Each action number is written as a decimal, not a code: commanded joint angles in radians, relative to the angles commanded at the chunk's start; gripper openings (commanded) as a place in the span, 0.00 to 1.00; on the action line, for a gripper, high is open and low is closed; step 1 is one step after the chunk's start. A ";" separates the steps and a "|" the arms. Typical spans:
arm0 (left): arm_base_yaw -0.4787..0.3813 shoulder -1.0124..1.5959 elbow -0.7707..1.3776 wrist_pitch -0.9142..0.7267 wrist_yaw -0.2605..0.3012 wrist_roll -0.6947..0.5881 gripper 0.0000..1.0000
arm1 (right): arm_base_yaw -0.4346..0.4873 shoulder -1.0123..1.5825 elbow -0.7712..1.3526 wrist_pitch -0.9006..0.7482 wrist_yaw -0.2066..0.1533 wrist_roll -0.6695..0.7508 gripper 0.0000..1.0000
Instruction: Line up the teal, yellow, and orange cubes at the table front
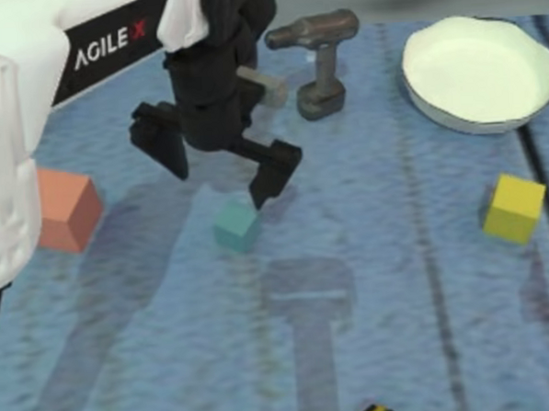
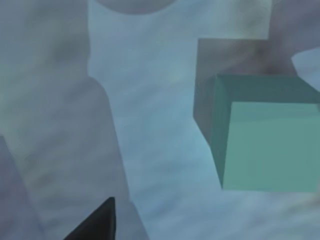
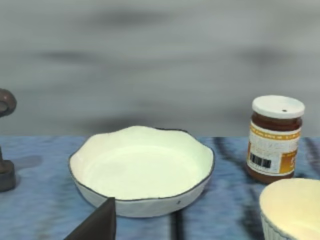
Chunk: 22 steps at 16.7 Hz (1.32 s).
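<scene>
Risk first: your left end effector (image 1: 219, 171) hangs above the teal cube (image 1: 236, 226), fingers spread wide, but not centred on it. In the top view one fingertip (image 1: 264, 189) sits just above the cube's far edge, while the other finger stands well off toward the orange cube (image 1: 65, 209). If you descend from here, that near fingertip is likely to land on the cube's top or clip its edge and shove it across the tabletop (image 1: 380, 292). The left wrist view supports this: the cube (image 2: 265, 142) lies off to one side of the frame, not between the fingers.

Pose: your left arm reaches in from the top view's left and far side, wrist pitched down, end effector low over the tabletop and holding nothing. How much height remains I cannot tell for certain.

The yellow cube (image 1: 513, 208) sits well apart at the right, near the white dish (image 1: 477, 71). No cube is at the front yet.

Your right arm is parked; its end effector's state I cannot tell.
</scene>
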 joint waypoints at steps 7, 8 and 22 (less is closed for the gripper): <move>0.002 0.012 0.005 -0.001 0.000 0.000 1.00 | 0.000 0.000 0.000 0.000 0.000 0.000 1.00; 0.001 0.016 -0.005 0.013 0.000 0.002 1.00 | 0.000 0.000 0.000 0.000 0.000 0.000 1.00; -0.002 0.111 -0.183 0.287 0.001 0.003 0.85 | 0.000 0.000 0.000 0.000 0.000 0.000 1.00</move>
